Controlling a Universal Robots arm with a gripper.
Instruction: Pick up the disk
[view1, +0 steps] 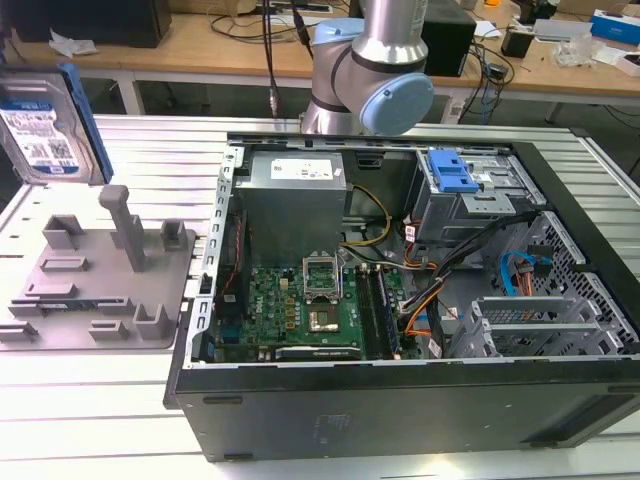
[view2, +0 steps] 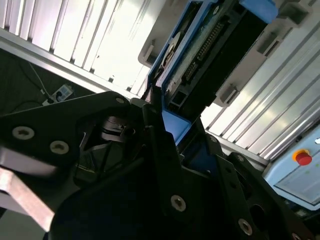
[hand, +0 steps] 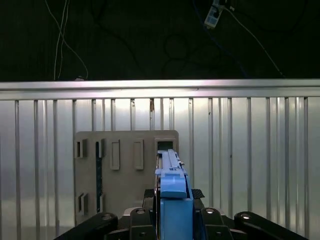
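The disk (view1: 45, 130) stands on edge at the exterior view's far left, its white-and-blue label facing the camera, raised above the back of the grey holder (view1: 100, 290). In both wrist views my gripper (hand: 172, 202) is shut on the disk (hand: 172, 185), its black fingers (hand: 137, 220) pressing the blue side rails. The second wrist view shows the disk's connector edge (view2: 205, 50) sticking out past the gripper (view2: 170, 125). Below the held disk, the holder (hand: 125, 165) lies flat on the ribbed metal table.
An open black computer case (view1: 400, 400) fills the middle and the exterior view's right, with a blue-latched drive cage (view1: 450, 175) at its back. The arm's base (view1: 385, 60) rises behind the case. A red button (view2: 303, 157) sits on a panel beyond the table.
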